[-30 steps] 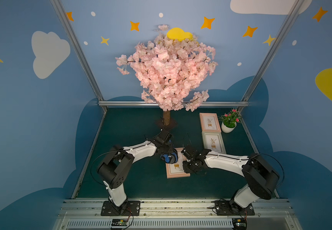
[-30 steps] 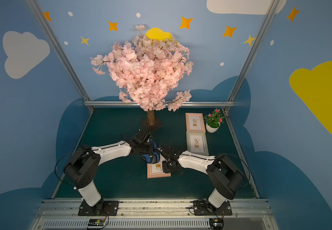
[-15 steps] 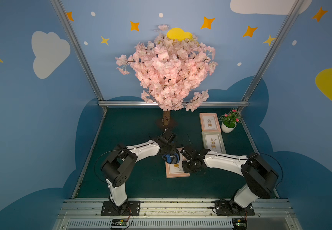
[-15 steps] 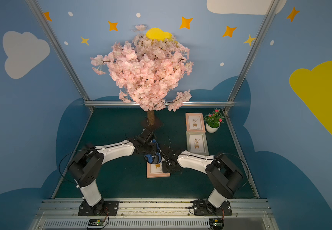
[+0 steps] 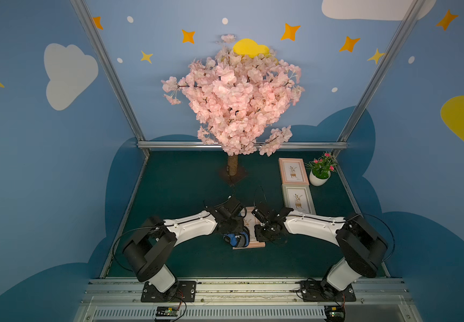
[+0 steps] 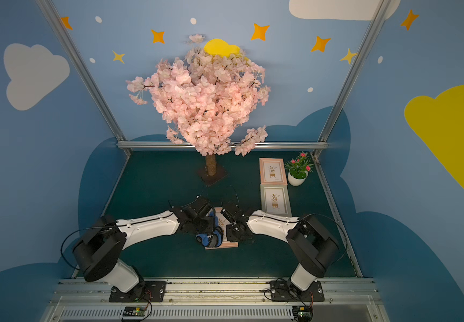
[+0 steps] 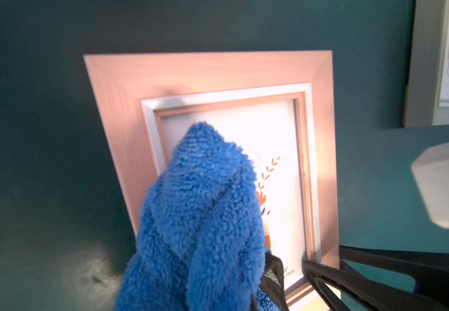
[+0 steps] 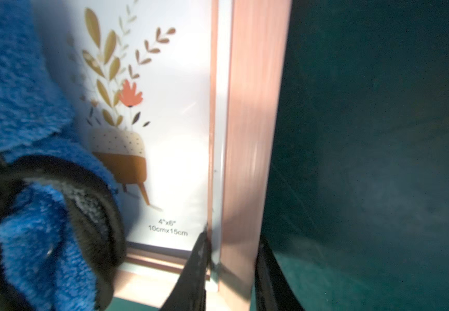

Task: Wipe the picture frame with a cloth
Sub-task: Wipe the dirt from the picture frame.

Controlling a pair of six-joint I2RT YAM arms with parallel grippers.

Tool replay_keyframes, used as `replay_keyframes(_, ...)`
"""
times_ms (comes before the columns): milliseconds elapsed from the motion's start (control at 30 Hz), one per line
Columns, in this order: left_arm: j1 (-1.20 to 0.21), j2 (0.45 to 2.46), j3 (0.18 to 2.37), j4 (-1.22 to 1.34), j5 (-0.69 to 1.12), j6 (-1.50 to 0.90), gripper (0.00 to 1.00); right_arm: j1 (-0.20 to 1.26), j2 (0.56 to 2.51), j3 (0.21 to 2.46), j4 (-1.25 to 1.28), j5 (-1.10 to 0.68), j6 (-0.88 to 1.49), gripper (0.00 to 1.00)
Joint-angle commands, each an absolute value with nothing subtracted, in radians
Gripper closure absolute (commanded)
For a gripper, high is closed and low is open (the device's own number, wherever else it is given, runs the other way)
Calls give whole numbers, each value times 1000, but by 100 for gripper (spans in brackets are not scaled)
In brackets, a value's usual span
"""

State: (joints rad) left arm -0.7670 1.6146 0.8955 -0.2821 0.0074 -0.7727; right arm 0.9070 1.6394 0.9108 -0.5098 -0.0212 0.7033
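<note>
**Cloth on the glass, frame held by its rail**

The soft blue plush microfibre cloth (image 7: 199, 215) sits bunched on the glass of the pink wooden picture frame (image 7: 207, 72). The frame lies flat on the dark green desk (image 7: 29, 134) between both arms. The left hand (image 8: 45, 220) is clenched on the cloth. The right hand (image 8: 234, 277) grasps the frame's side rail, one finger inside, one outside. Nearby lie a grey-framed picture (image 5: 297, 199), a second pink frame (image 5: 292, 171), a white-potted plant (image 5: 320, 172) and a pink blossom tree (image 5: 233, 103).

Cloth (image 5: 237, 240) rests on picture frame (image 5: 254, 245), front centre of table (image 5: 186, 189). Tree (image 5: 232, 164) stands behind. Right rear: nearer frame (image 5: 298, 199), farther frame (image 5: 293, 171) behind it, potted plant (image 5: 320, 172) right of that.
</note>
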Motion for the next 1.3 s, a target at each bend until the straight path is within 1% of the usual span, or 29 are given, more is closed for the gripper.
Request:
replay_keyframes(0,-695,1684,943,-322,-5,-742,97,911,1672,893,-494,-32,711,79)
replay_keyframes(133,-642,1790,1079,-340,-8,-676,97,911,1674,894,-491,-35,713,79)
replay_keyframes(233,-643,1800,1096,-355,-5,-675,97,910,1671,894,-494,-32,715,79)
replay_keyframes(400,-720,1688,959,-366,-11,-738,97,908,1680,897,-487,-32,715,79)
replay_keyframes(533,-795,1588,824,-362,-6,-840,97,908,1686,904,-482,-39,715,79)
replay_keyframes(633,-804,1558,773,-314,28,-879,97,908,1687,908,-483,-43,713,79)
replay_keyframes(733,-766,1583,812,-300,18,-857,97,910,1687,907,-483,-44,713,79)
replay_keyframes(933,-647,1718,1011,-319,0,-733,97,911,1689,904,-482,-44,716,79)
replay_keyframes(1033,-643,1756,1052,-338,-4,-707,97,911,1692,909,-485,-45,718,80)
replay_keyframes(1200,-694,1665,892,-291,26,-778,97,910,1695,910,-478,-43,721,80)
replay_keyframes(1267,-742,1619,821,-265,41,-818,97,910,1700,913,-477,-46,719,80)
